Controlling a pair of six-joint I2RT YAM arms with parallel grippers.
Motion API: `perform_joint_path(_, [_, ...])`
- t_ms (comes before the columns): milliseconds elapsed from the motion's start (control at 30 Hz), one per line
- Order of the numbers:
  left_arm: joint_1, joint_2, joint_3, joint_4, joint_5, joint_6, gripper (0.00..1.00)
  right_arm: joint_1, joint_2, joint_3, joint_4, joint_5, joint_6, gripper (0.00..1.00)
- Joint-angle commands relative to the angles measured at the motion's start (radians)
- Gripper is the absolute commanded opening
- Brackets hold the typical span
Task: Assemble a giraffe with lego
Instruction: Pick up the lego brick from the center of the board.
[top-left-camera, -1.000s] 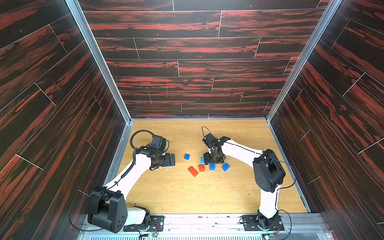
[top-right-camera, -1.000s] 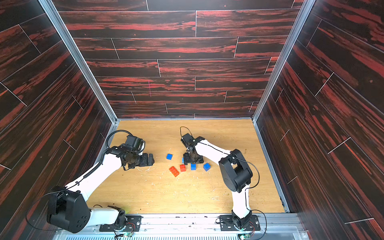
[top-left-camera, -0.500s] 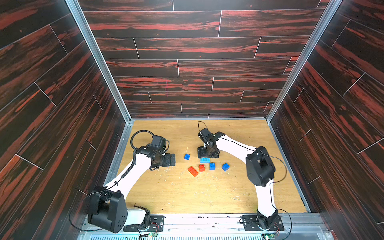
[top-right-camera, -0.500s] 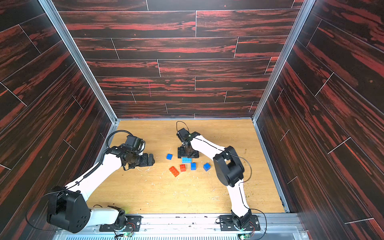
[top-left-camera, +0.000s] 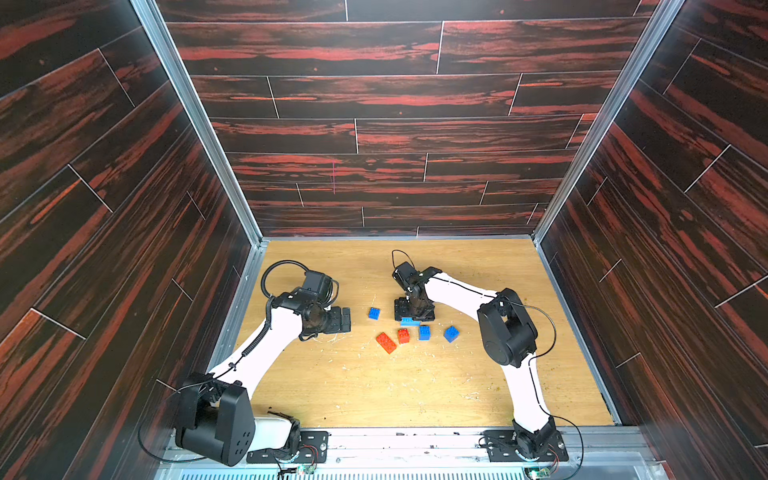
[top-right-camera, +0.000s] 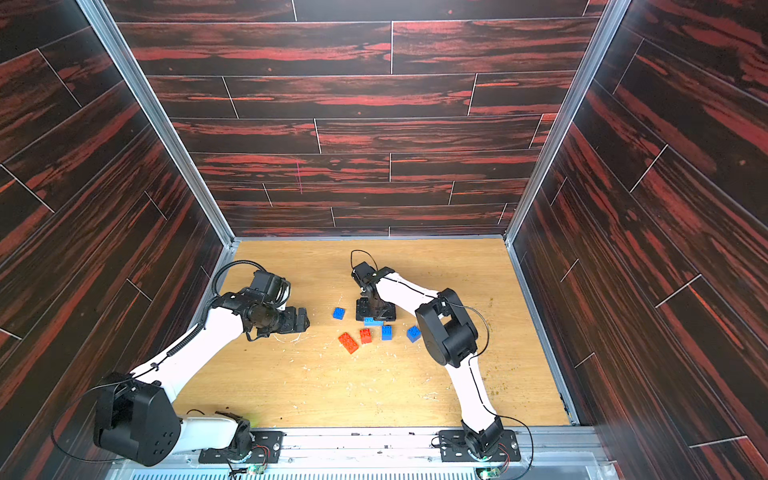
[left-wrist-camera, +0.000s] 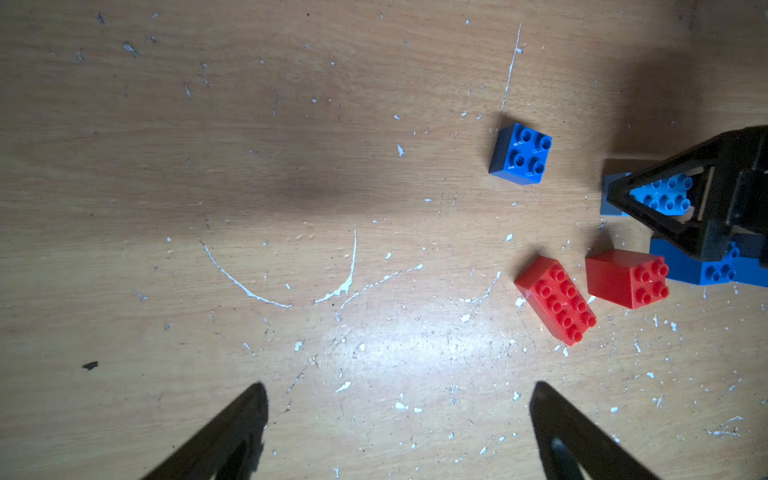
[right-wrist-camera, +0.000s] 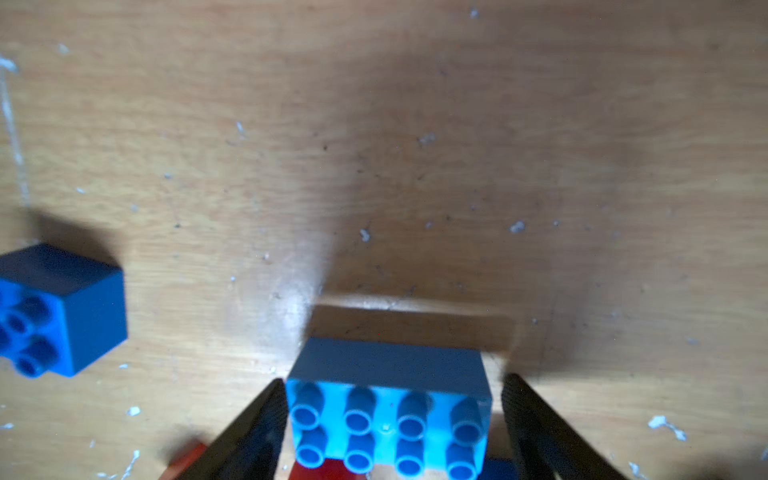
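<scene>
The lego lies as loose bricks on the wooden floor, and no giraffe is in view. My right gripper (top-left-camera: 414, 316) points down with its jaws open around the ends of the light blue long brick (right-wrist-camera: 390, 424). One finger touches the brick and a thin gap shows at the other. Just in front lie a red-orange long brick (top-left-camera: 386, 343), a red-orange square (top-left-camera: 403, 335) and two dark blue squares (top-left-camera: 424, 332) (top-left-camera: 451, 333). A third dark blue square (top-left-camera: 374, 313) sits alone to the left. My left gripper (top-left-camera: 345, 320) hangs open and empty, left of all the bricks.
Dark wood-patterned walls close in the floor (top-left-camera: 374, 395) on three sides, with metal rails (top-left-camera: 232, 316) at its edges. The right arm's elbow (top-left-camera: 507, 328) hangs just right of the bricks. White scratches mark the floor in the left wrist view.
My right gripper has shifted left and slightly back, from above the dark blue squares to around the light blue brick. Its elbow swung left. The left arm has not moved.
</scene>
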Motion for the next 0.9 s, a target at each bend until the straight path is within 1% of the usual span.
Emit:
perform_joint_path(0, [-0.003, -0.025, 0.000, -0.033, 0.001, 0.013, 0.99, 0.010, 0.033, 0.031, -0.034, 0.003, 0.011, 0.78])
perform_joint_path(67, [-0.003, -0.027, 0.000, -0.032, -0.001, 0.013, 0.99, 0.014, 0.036, 0.033, -0.040, 0.015, 0.009, 0.73])
perform_joint_path(267, [-0.003, -0.028, -0.003, -0.031, -0.001, 0.010, 0.99, 0.013, 0.033, 0.026, -0.047, 0.017, 0.004, 0.70])
perform_joint_path(500, [-0.003, -0.028, -0.004, -0.030, 0.000, 0.009, 0.99, 0.016, -0.013, 0.039, -0.054, 0.043, -0.009, 0.58])
perform_joint_path(667, [-0.003, -0.027, -0.003, -0.030, -0.002, 0.008, 0.99, 0.021, -0.061, 0.083, -0.109, 0.069, -0.036, 0.55])
perform_joint_path(867, [-0.002, -0.027, 0.000, -0.030, -0.004, 0.009, 0.99, 0.042, -0.120, 0.095, -0.180, 0.071, -0.062, 0.52])
